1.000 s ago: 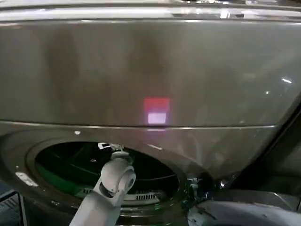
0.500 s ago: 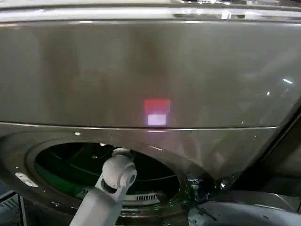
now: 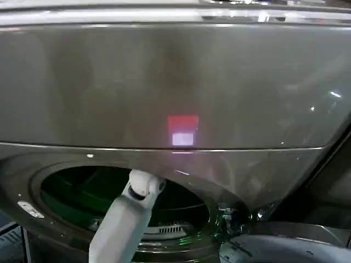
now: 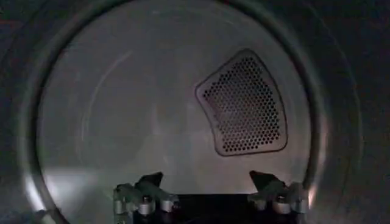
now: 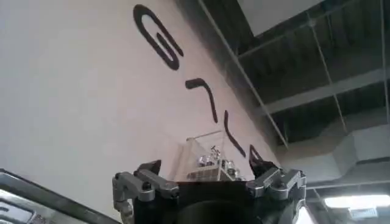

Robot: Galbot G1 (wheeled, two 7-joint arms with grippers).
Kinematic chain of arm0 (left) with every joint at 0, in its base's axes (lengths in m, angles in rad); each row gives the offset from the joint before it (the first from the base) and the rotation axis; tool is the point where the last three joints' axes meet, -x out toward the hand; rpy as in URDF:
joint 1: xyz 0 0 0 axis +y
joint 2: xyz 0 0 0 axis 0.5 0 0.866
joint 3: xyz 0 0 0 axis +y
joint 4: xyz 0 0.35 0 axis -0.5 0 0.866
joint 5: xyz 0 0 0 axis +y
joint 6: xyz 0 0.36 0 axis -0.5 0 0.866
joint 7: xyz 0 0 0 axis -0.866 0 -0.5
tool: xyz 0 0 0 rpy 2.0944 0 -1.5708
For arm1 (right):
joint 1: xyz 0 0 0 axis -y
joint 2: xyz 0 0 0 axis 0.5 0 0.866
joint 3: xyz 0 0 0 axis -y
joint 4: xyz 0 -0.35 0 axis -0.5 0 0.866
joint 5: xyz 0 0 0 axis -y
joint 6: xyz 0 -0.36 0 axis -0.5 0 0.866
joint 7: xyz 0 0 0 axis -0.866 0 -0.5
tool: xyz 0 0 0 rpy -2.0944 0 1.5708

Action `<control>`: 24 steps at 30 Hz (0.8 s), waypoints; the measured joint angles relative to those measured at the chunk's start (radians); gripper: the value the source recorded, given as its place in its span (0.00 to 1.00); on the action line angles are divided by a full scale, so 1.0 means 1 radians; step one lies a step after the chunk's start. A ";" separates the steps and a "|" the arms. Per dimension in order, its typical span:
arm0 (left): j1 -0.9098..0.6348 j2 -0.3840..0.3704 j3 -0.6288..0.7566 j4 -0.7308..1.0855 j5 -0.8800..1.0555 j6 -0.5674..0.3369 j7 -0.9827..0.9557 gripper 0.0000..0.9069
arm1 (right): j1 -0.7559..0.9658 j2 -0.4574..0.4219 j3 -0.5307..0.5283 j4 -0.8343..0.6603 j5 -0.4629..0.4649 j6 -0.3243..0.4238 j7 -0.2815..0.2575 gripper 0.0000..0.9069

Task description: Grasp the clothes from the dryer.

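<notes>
The dryer (image 3: 175, 82) is a bronze-brown front with a round porthole (image 3: 36, 189) low on the left. My left arm (image 3: 123, 219) reaches up through the porthole, and its wrist (image 3: 143, 183) is at the upper rim. Inside, my left gripper (image 4: 205, 176) is open with nothing between its fingers. It faces the bare silver back wall of the drum (image 4: 140, 109), which has a perforated panel (image 4: 244, 103). The clothes are hidden. My right gripper (image 5: 204, 159) is open and empty, away from the dryer and pointing at a white wall.
A red and white light reflects off the front above the porthole. The round door (image 3: 285, 249) hangs open at the lower right beside the hinge (image 3: 225, 213). The porthole rim loosely surrounds my left arm. A white lettered wall (image 5: 91, 91) and a ceiling fill the right wrist view.
My left arm has pushed farther into the drum. Its wrist joint has risen towards the upper rim and turned. The dryer has not changed.
</notes>
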 measured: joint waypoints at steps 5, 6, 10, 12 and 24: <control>-0.040 -0.012 0.007 0.068 0.003 0.010 0.019 1.00 | 0.001 0.000 0.002 -0.005 0.000 0.001 -0.002 1.00; -0.049 -0.010 0.010 0.080 0.000 0.013 0.025 1.00 | 0.004 -0.001 0.000 -0.006 0.000 0.001 -0.002 1.00; -0.087 -0.008 0.011 0.145 0.001 0.013 0.046 1.00 | 0.007 -0.003 -0.005 -0.005 0.000 0.001 -0.003 1.00; -0.108 -0.009 0.016 0.174 0.001 0.018 0.057 1.00 | 0.006 -0.005 -0.005 -0.004 0.000 0.001 -0.003 1.00; -0.214 -0.005 0.037 0.355 0.052 0.055 0.205 1.00 | -0.001 -0.011 0.004 -0.003 0.004 0.001 -0.004 1.00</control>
